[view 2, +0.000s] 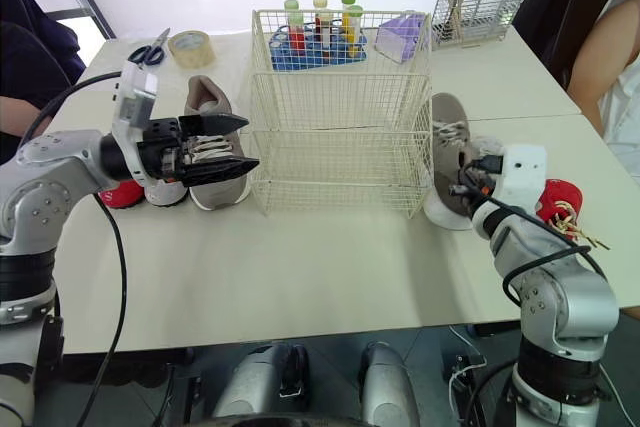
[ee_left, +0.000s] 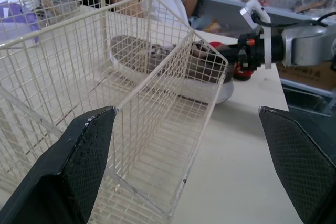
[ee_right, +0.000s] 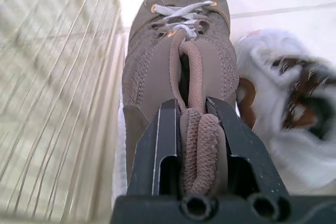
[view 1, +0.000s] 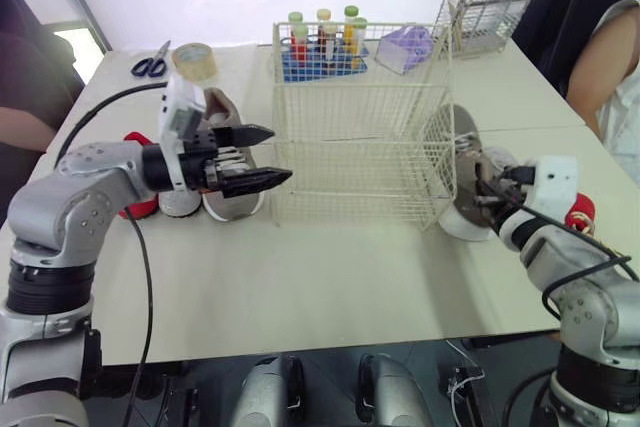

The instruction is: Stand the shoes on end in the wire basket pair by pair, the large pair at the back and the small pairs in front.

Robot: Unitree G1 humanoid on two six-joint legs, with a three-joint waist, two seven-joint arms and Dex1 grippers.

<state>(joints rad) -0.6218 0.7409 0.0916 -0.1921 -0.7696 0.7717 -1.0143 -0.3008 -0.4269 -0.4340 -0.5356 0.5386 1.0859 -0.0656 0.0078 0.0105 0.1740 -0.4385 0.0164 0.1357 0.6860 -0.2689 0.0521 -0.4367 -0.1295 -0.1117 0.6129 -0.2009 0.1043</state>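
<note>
The basket (view 1: 360,147) stands empty in the middle of the desk (view 1: 330,277), so no pair has gone in yet. At the right of the frame the right claw (ee_right: 195,114) is clamped on the padded collar of the brown shoe (ee_right: 178,56), one finger on each side of the rim. That looks like a hold chosen so the shoe can be lifted by its heel end and tipped up on end. The brown shoe lies just beside the basket's right wall with its toe pointing to the far edge of the desk. A white shoe (ee_right: 283,129) sits close against its outer side. At the left of the frame the left claw (view 1: 278,154) hangs with its fingers spread wide and nothing between them, aimed at the basket's left wall. Just behind it another brown shoe (view 2: 205,102) waits on the desk, near that wall and apart from the fingers. I judge the left arm is parked ready to steady the basket or take that shoe next.
</note>
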